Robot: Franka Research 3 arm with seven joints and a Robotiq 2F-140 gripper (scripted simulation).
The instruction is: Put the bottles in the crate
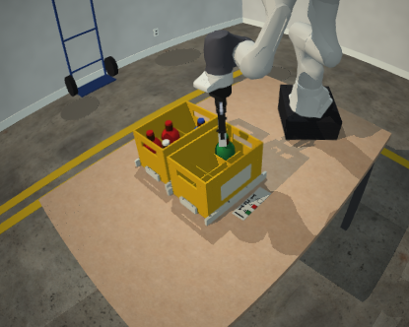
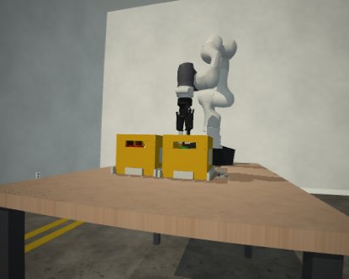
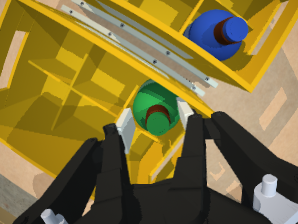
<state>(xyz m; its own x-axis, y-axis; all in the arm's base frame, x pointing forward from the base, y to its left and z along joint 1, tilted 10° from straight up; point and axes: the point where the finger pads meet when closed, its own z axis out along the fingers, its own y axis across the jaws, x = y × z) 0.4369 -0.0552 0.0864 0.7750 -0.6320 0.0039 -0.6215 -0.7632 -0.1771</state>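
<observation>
The green bottle [image 1: 225, 151] [image 3: 156, 97] stands upright in an end cell of the right-hand crate [image 1: 198, 197] [image 2: 186, 163] [image 3: 35, 135]. My gripper [image 1: 223, 141] [image 2: 184, 133] [image 3: 155, 112] is open around its neck, with gaps at both sides. The other crate [image 1: 151, 160] [image 2: 135, 160] holds red bottles [image 1: 170, 133] [image 2: 134, 144], a bottle with a white cap [image 1: 166, 143] and a blue bottle [image 1: 201, 123] [image 3: 215, 37]. Its far interior is partly hidden. The pick list [image 1: 251, 203] shows green and red marks; its numbers are too small to read.
Both crates sit level, side by side, between pale rails [image 1: 235, 199] on the table [image 1: 149, 251] [image 2: 156, 197]. Crate walls and dividers surround the fingers closely. The arm's black base [image 1: 309, 120] [image 2: 224, 155] stands at the back of the table.
</observation>
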